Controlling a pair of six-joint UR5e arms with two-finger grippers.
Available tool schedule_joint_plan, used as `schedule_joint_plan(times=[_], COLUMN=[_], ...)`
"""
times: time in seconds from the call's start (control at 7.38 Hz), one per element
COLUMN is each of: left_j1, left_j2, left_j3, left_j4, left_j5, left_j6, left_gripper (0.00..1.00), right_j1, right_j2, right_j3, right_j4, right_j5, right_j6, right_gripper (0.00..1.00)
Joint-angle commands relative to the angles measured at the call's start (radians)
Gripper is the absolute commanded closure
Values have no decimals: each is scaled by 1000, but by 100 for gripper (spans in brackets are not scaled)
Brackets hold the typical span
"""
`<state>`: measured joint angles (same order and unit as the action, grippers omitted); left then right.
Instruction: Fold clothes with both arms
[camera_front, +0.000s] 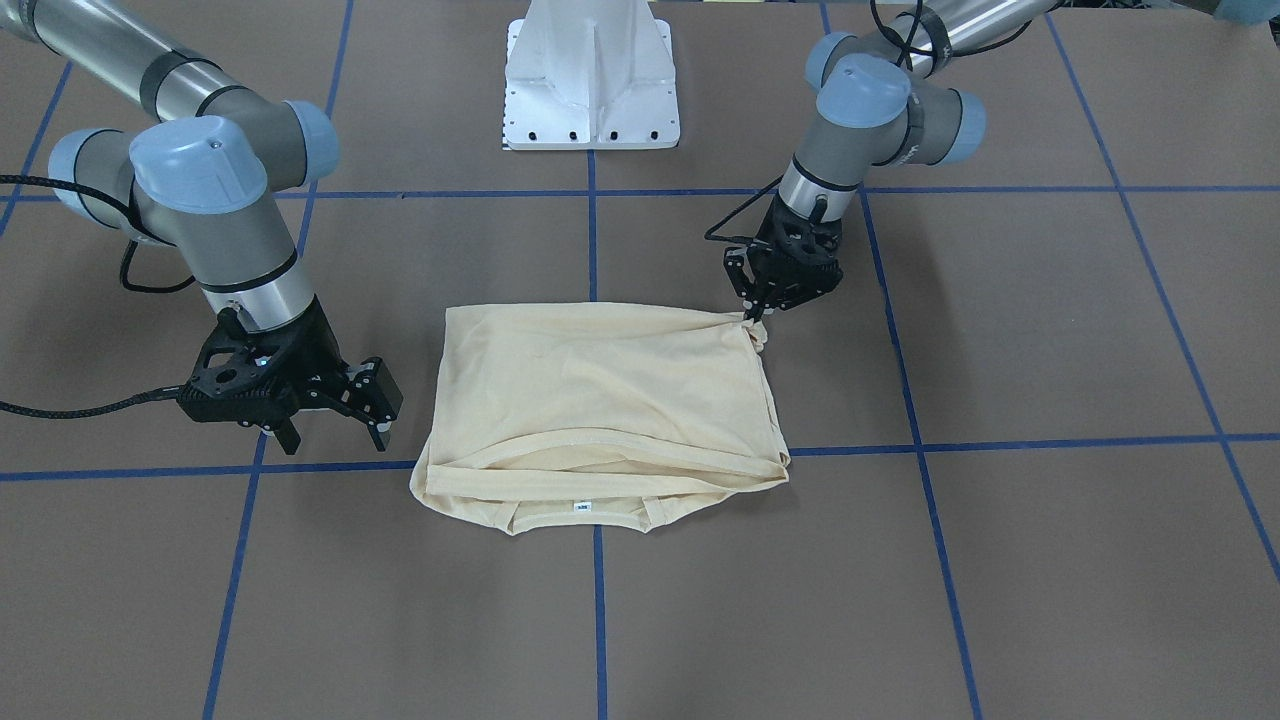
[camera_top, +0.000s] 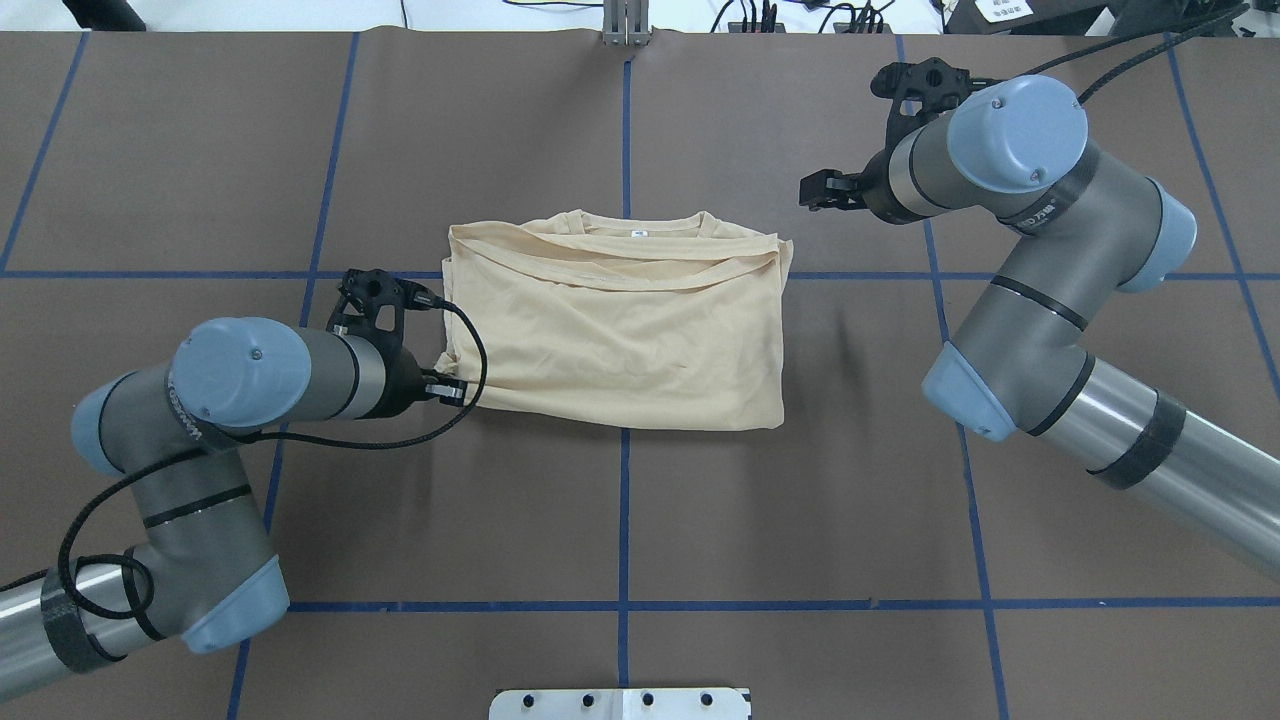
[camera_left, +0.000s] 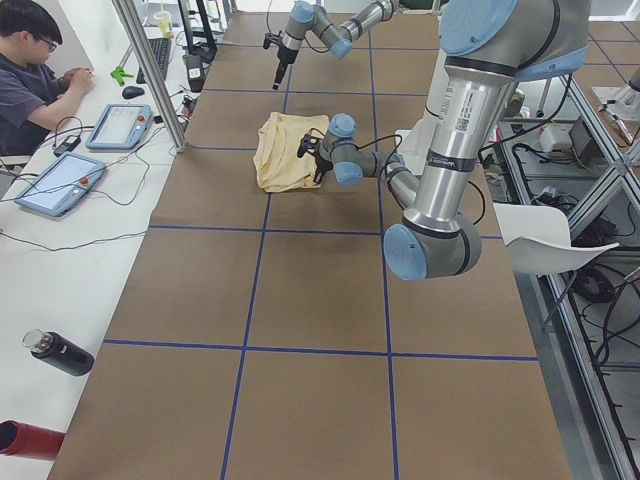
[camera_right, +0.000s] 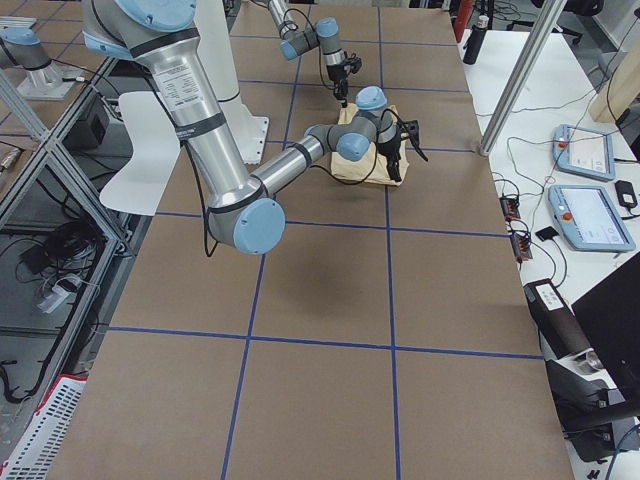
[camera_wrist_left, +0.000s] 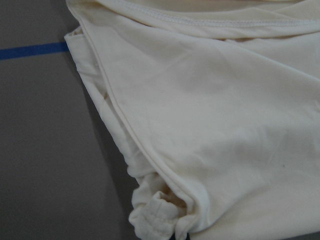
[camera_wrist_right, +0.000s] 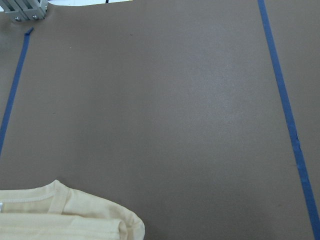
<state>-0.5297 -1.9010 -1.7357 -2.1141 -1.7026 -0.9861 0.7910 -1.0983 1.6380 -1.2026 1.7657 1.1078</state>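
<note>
The pale cream-yellow T-shirt (camera_front: 600, 400) lies folded into a rough rectangle at the table's middle, its collar and small white label (camera_front: 583, 507) on the side away from the robot; no print shows. It also shows in the overhead view (camera_top: 620, 330). My left gripper (camera_front: 757, 312) is low at the shirt's corner near the robot and shut on that bunched corner (camera_wrist_left: 157, 217); in the overhead view it sits at the shirt's left edge (camera_top: 452, 388). My right gripper (camera_front: 335, 420) is open and empty, held above the table beside the shirt's other side (camera_top: 815, 192).
The white pedestal base (camera_front: 592, 80) stands behind the shirt on the robot's side. Blue tape lines (camera_front: 597, 600) cross the brown table. An operator (camera_left: 30, 60) sits at a side desk with tablets (camera_left: 125, 125). A metal post (camera_top: 627, 25) stands at the far edge.
</note>
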Motion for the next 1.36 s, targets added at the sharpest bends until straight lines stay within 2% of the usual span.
schedule_joint_plan(times=[0.0,0.14,0.54,0.81,0.95,1.08,1.22], left_j1=[-103,-172,-297,-375,-397,-398,-400], left_j2=[-12,-74,-475,-503,-500,-443,-337], left_j3=[95,163,639,699,694,662,562], left_j4=[2,5,-18,-23,-33,-150,-220], left_j5=[23,34,32,24,11,-40,-81], left_j6=[134,214,277,424,447,435,432], left_gripper=[100,100,100,100,74,1,0], right_j1=[-10,-12,-21,-24,-30,-45,-76], right_j2=[0,0,6,11,14,34,78], right_j3=[-1,-1,2,5,5,-3,-16], right_j4=[0,0,0,0,0,-2,-18], right_j5=[-3,-3,-5,-5,-5,-6,-27], right_j6=[1,3,12,15,17,29,106], right_gripper=[0,0,0,0,0,0,0])
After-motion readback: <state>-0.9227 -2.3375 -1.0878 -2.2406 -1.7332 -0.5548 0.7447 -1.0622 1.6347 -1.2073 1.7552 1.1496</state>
